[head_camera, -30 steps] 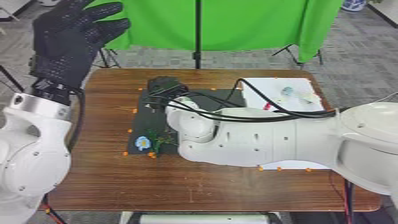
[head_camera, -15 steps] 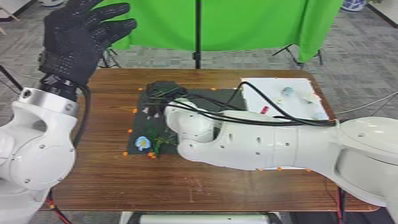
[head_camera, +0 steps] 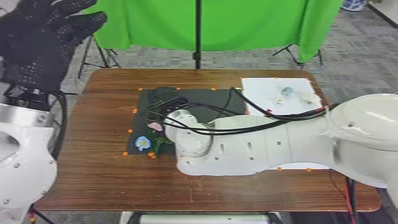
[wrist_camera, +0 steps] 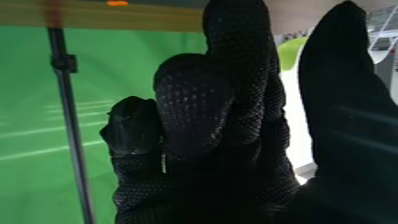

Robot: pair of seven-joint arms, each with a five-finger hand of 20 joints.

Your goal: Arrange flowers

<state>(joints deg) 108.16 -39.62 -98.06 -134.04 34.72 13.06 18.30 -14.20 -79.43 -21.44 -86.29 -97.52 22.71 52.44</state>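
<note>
My right hand is over the left part of the black mat. In the right wrist view the same hand is only slightly open, its thumb apart from the fingers and nothing held between them. A pink flower lies beside that wrist, with a blue flower nearer the mat's front left corner and green foliage next to it. Up at the left edge, my left hand is raised and open, away from the flowers. Part of the mat is hidden by the right arm.
A white sheet at the back right bears small pale pieces. Black cables loop over the right forearm. Orange markers edge the mat. Behind the wooden table hangs a green cloth.
The left hand has shifted left. My right hand has come slightly nearer the front of the table, its wrist turned a little, and the pink flower now shows clearly beside it.
</note>
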